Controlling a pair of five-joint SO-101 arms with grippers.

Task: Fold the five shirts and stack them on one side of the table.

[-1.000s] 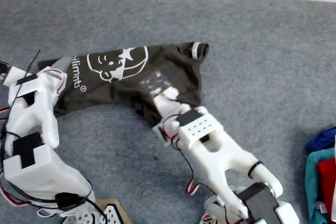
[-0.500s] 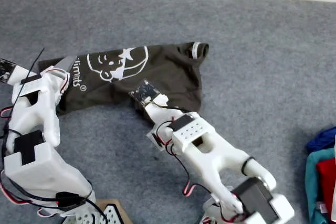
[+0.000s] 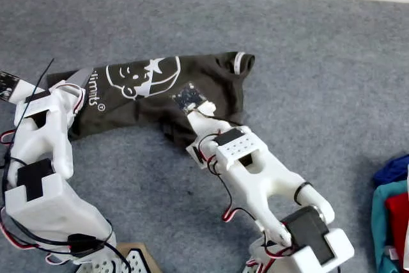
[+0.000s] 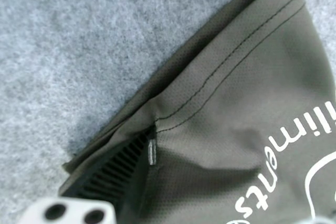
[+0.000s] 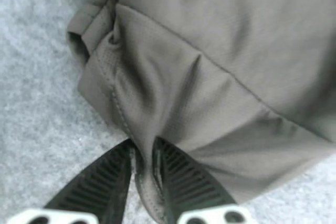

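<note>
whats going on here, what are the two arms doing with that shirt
The two arms are working on a dark shirt lying rumpled on the grey table. The right gripper is pinched shut on a fold along the shirt's near edge. The left gripper sits at the shirt's other end, by the print. The shirt is partly folded. A small pile of blue, teal and red shirts lies at the table's edge, on the right arm's side.

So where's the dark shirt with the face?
High view: the dark olive shirt lies left of centre on the grey table, pinched by the right gripper.
</note>
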